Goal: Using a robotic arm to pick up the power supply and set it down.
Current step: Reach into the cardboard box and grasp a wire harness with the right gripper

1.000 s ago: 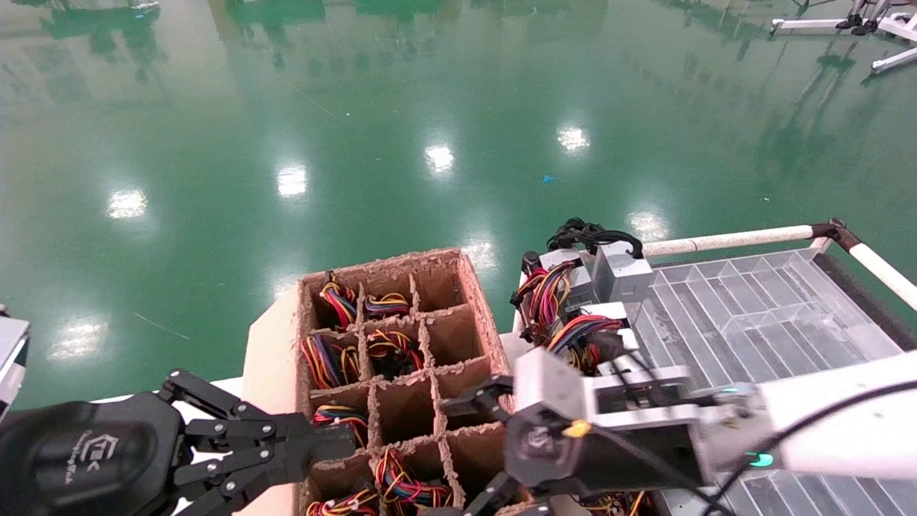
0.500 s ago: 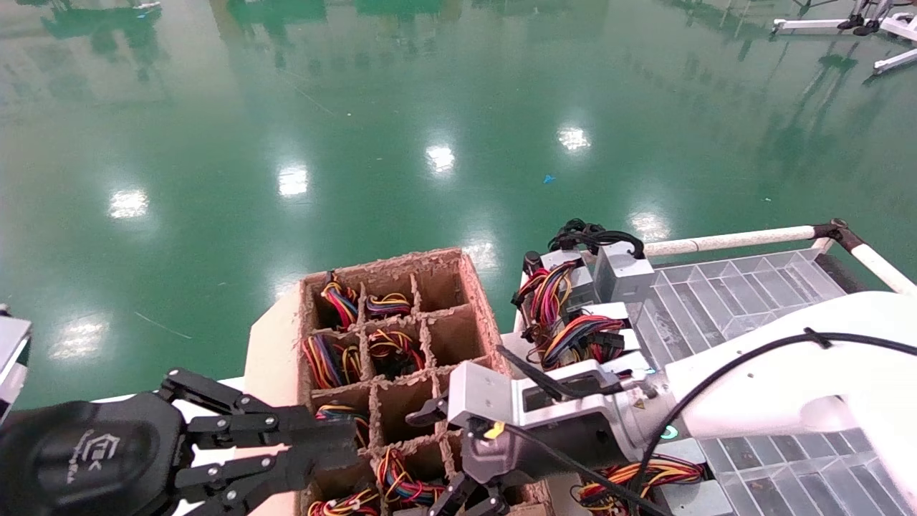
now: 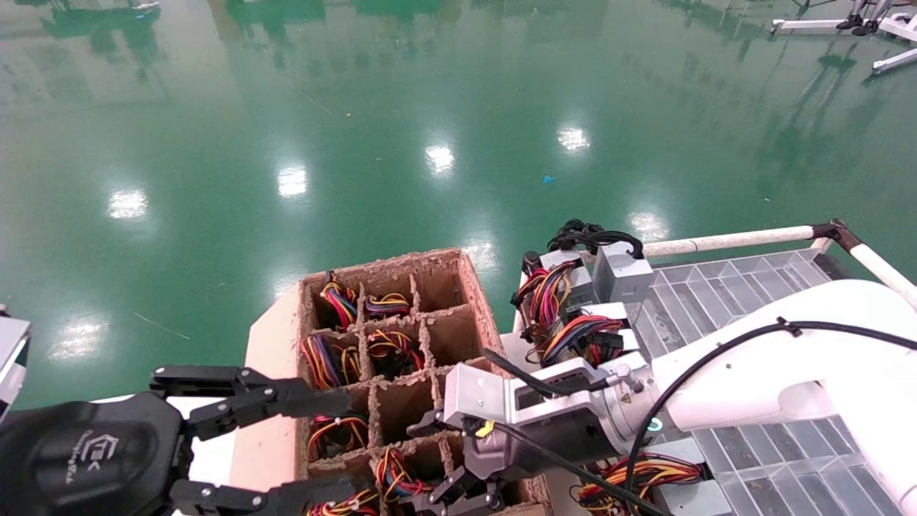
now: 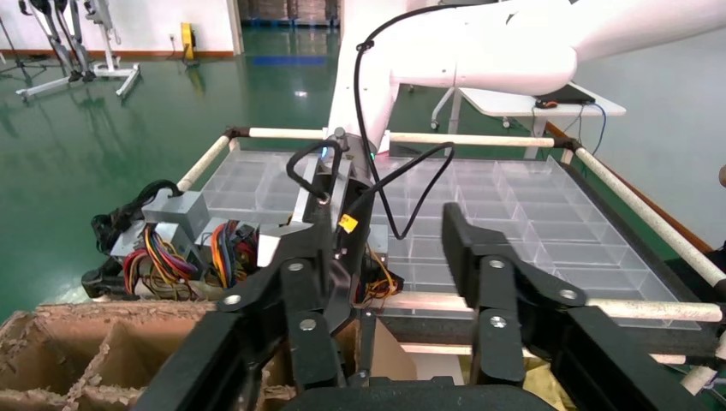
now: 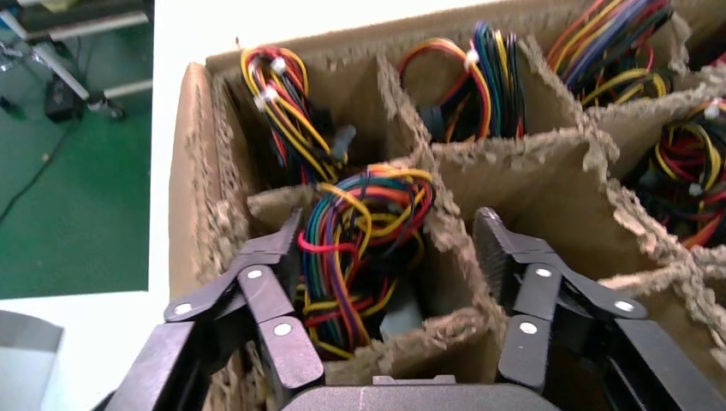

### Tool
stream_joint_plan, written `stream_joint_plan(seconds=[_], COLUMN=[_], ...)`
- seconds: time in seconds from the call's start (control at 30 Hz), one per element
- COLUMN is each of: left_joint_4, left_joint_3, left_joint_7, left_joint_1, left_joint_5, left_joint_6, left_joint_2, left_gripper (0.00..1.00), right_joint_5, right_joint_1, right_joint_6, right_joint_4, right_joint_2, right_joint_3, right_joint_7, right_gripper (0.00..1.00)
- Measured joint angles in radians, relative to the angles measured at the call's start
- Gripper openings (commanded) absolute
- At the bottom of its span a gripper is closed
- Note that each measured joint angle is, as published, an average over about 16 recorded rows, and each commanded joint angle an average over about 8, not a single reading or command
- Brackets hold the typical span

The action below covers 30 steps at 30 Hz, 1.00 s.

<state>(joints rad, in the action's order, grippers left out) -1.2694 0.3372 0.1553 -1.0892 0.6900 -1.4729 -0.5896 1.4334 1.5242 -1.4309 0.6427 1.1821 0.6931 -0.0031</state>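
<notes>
The right gripper [image 5: 385, 257] hung wide open over a near-row compartment of the cardboard carton [image 3: 458, 269], its black linked fingers [image 5: 265, 291] either side of a power supply [image 5: 364, 248], holding nothing. Only the supply's tangled red, yellow, green and blue wires and a sliver of grey casing showed. The brown dividers were ragged and fibrous. The left gripper [image 3: 243, 444] sat partly open at the carton's left edge, empty. More wired grey boxes [image 3: 573, 287] lay on the clear ribbed tray [image 3: 752, 301].
</notes>
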Motion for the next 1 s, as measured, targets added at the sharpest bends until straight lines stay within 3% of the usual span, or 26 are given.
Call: stream_joint_plan(seconds=[0.63,1.0], left_joint_4=[0.0,0.0], left_joint_3=[0.0,0.001], left_joint_7=[0.0,0.0], left_joint_1=[0.0,0.0], left_joint_5=[0.0,0.0], left_joint_6=[0.0,0.0], left_joint_2=[0.0,0.0], left_gripper=[1.0,1.0], right_joint_5=[0.029,-0.029], right_joint_1=[0.009,0.001], right_joint_6=[0.009,-0.005], right_joint_4=[0.036,0.126], right_joint_2=[-0.003,-0.056], right_joint_3=[0.015,-0.024], right_joint_7=[0.028,0.077], right_gripper=[0.0,0.0])
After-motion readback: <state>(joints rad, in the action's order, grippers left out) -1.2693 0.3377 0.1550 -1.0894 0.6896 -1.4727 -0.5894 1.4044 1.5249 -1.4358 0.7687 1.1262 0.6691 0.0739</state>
